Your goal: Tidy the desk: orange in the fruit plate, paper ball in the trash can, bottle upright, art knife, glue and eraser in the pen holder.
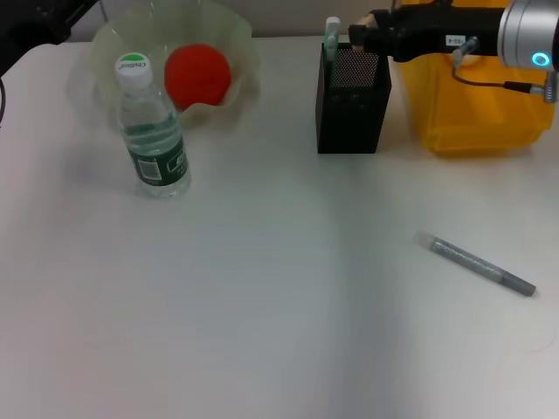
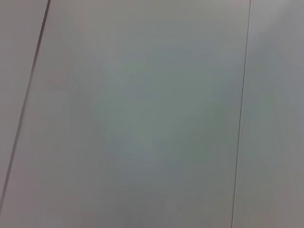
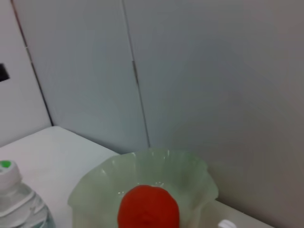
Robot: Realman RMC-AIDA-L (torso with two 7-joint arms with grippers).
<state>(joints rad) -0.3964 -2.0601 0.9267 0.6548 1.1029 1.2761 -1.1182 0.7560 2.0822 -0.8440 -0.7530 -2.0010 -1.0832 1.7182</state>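
Note:
The orange [image 1: 196, 74] lies in the pale green fruit plate [image 1: 240, 44] at the back left; both also show in the right wrist view, orange [image 3: 148, 206] and plate [image 3: 194, 175]. The water bottle [image 1: 153, 131] stands upright in front of the plate. The black mesh pen holder [image 1: 352, 100] stands at the back centre with the glue stick [image 1: 332, 35] poking out of it. My right gripper [image 1: 365, 37] hovers just over the holder's top. The grey art knife [image 1: 476, 264] lies on the table at the front right. The paper ball and eraser are out of view.
The yellow trash can [image 1: 476, 96] stands right of the pen holder, under my right arm. My left arm [image 1: 35, 22] is parked at the back left corner; its wrist view shows only a plain wall [image 2: 152, 114]. The white table [image 1: 262, 305] reaches the front edge.

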